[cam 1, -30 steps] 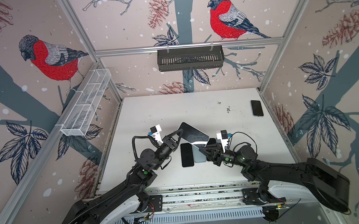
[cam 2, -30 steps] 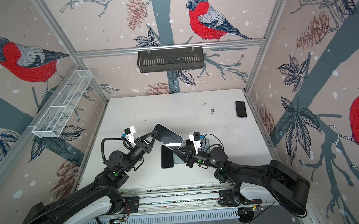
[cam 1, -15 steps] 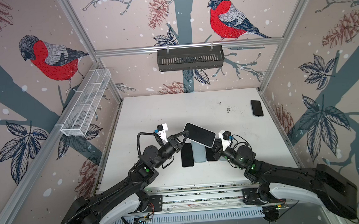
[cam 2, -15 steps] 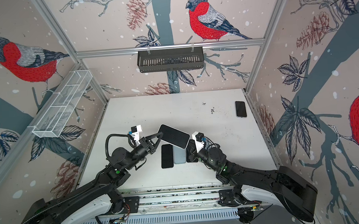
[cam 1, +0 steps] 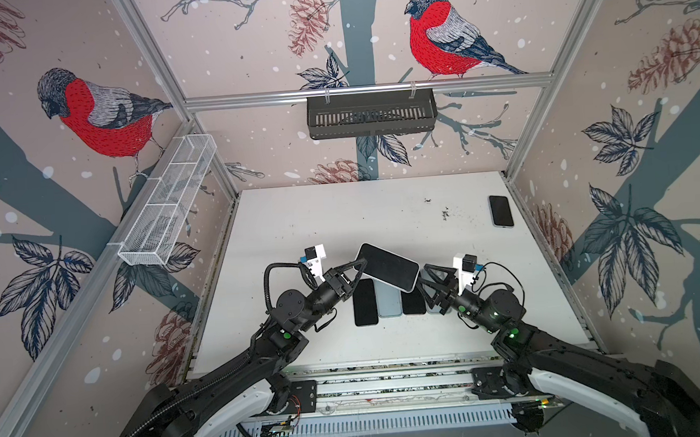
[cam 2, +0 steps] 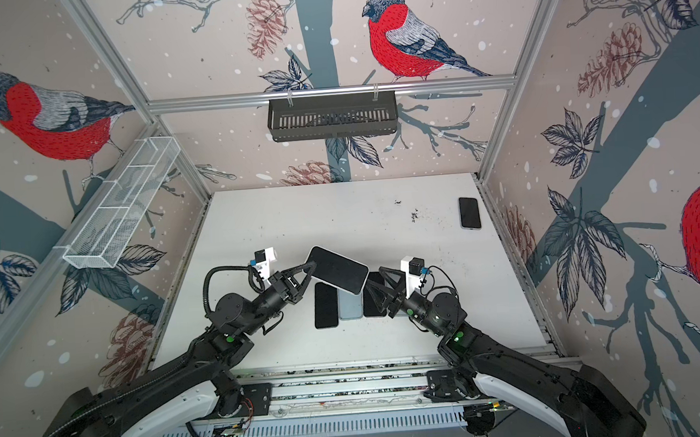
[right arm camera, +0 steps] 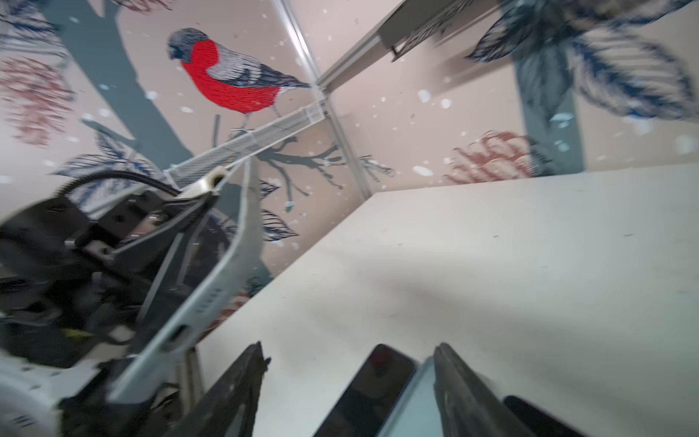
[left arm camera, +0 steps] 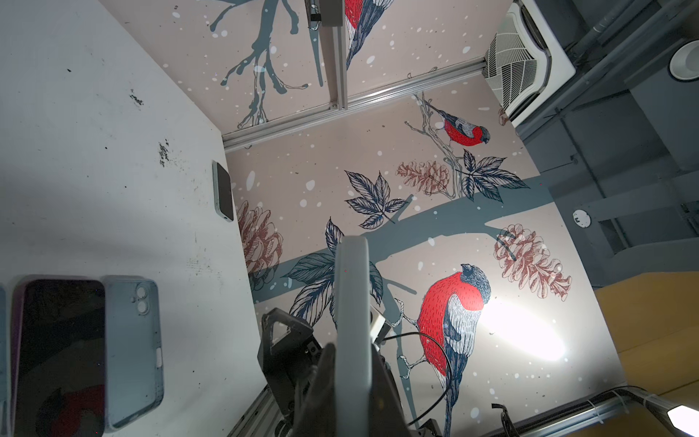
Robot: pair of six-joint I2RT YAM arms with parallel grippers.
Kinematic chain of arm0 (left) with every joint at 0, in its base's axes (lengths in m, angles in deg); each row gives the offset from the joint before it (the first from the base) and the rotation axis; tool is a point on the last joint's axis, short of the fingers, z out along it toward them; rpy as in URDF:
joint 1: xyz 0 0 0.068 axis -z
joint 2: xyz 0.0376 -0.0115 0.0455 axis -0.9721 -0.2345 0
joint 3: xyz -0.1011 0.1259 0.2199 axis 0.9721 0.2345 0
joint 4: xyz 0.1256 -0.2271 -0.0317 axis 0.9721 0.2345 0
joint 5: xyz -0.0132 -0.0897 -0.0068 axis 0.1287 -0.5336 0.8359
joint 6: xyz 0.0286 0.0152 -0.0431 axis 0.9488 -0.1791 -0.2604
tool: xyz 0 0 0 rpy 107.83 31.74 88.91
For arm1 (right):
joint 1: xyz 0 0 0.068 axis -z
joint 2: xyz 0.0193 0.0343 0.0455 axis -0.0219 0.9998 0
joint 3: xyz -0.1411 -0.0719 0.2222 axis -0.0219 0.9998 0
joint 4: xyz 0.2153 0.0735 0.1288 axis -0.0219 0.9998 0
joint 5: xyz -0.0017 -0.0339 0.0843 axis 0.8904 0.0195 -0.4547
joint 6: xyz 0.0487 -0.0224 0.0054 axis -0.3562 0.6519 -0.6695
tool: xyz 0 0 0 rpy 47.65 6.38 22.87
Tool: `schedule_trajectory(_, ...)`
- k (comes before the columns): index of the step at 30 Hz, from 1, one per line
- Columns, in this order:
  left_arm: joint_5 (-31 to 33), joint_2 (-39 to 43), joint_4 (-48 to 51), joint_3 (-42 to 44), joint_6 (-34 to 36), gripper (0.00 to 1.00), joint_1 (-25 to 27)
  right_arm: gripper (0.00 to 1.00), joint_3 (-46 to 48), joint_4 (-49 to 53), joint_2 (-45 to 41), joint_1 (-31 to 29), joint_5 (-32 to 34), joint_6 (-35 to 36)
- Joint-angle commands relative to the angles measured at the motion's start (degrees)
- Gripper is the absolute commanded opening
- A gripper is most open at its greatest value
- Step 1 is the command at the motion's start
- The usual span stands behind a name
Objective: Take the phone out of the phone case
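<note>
Gripping: left gripper (cam 1: 359, 264) is clenched on the upper-left corner of the phone (cam 1: 390, 272), with both fingers pinched flat on it.
Left arm: reaches up from the lower left of both top views, and its gripper (cam 2: 310, 267) points right toward the centre.
Phone: sits in a pale case (left arm camera: 351, 302), dark screen up. It is raised off the table (cam 1: 332, 220) and slants from upper left to lower right at the centre of both top views.
Case edge: the left wrist view shows it edge-on, rising from the bottom centre of the frame. The right wrist view shows the end of the case (right arm camera: 212, 299) with its port and holes at lower left.
Right gripper: right gripper (cam 1: 423, 281) is released, its jaws spread wide with nothing between them. It sits just beside the phone's lower-right end.
Contact: the phone lies outside the open jaws. Whether a fingertip grazes it cannot be told.
Row: directly below the raised phone in the top views, side by side and flat on the table, lie a black phone (cam 1: 364, 302), a blue case (cam 1: 389, 305) and a second black phone (cam 1: 413, 304). A further case (left arm camera: 132, 352) lies partly under the right gripper.
Far phone: far phone (cam 1: 500, 211) lies flat at the table's upper-right edge, well apart from both grippers.
</note>
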Motion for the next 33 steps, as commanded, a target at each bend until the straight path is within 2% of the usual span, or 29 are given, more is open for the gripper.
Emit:
schedule_trajectory(1, 1.7, -0.6, -12.8, 0.2, -1.4, 0.0, 0.4, 0.71, 1.4, -13.5, 2.5, -0.4, -12.9, -15.6)
schedule_trajectory(8, 3.0, -0.6, -13.4, 0.4, -1.1, 0.0, 1.2, 0.67, 1.8, -24.4, 8.8, -4.6, -12.2, -20.6)
schedule_trajectory(15, 3.3, 0.0, -13.5, 1.3, -1.1, 0.0, 1.2, 0.62, -0.6, -25.8, 10.9, -4.1, -11.9, -23.0)
schedule_trajectory(18, 3.2, -0.2, -14.2, 1.4, -1.3, 0.0, 1.2, 0.57, -1.4, -26.7, 12.2, -3.4, -12.1, -24.3)
schedule_trajectory(33, 3.6, -1.3, -15.0, 1.7, -1.5, 0.0, 1.3, 0.16, -2.1, -33.1, 18.6, -3.2, -13.8, -27.3)
